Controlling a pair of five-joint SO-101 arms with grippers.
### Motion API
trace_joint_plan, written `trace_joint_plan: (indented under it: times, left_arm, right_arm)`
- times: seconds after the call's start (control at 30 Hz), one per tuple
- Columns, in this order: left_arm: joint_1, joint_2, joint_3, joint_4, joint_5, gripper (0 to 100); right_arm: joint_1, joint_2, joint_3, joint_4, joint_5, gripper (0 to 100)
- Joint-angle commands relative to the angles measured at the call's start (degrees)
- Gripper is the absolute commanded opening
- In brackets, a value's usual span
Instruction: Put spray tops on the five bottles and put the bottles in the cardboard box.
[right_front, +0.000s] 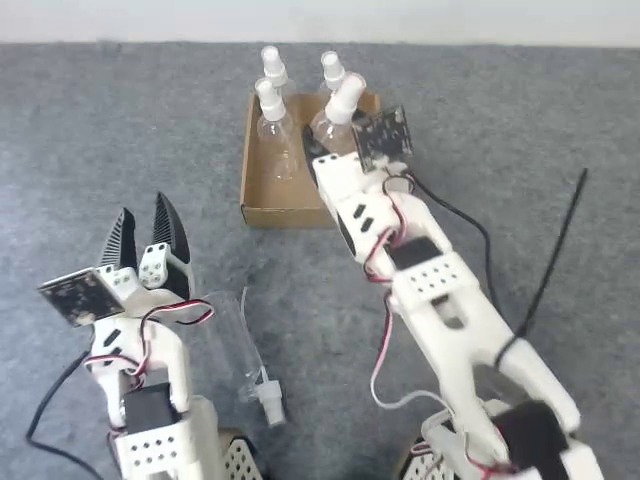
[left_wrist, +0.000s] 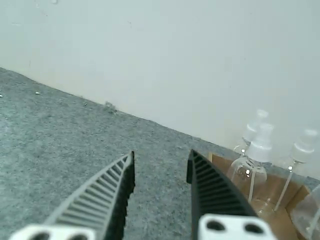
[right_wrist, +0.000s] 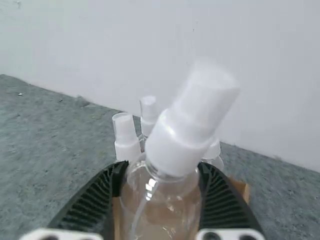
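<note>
The bottle (right_wrist: 160, 200), its spray top tilted, is clamped between the right gripper's (right_wrist: 161, 172) fingers at the right side of the box (right_front: 265, 212), far on the carpet (right_front: 120, 120). Three more bottles (right_front: 270, 118) with tops on stand upright in the box. A fifth bottle (right_front: 232, 335) lies near, just right of the left arm. The left gripper (right_front: 143, 212) hangs with fingers apart, holding nothing, left of the box and nearer.

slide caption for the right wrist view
Right gripper holds a spray-topped bottle at the cardboard box, three other bottles behind.
</note>
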Motion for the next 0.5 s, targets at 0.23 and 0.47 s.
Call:
trace_joint_plan:
  times: [0.23, 0.47]
  left_arm:
    - [-0.35, -0.97, 0.04, -2.11, -0.44, 16]
    - [-0.35, -0.97, 0.04, -2.11, -0.44, 16]
  right_arm:
    - [1.54, 12.97, -13.36, -5.58, -0.26, 0.6]
    - [2.33, 22.81, -18.64, -8.75, -0.26, 0.6]
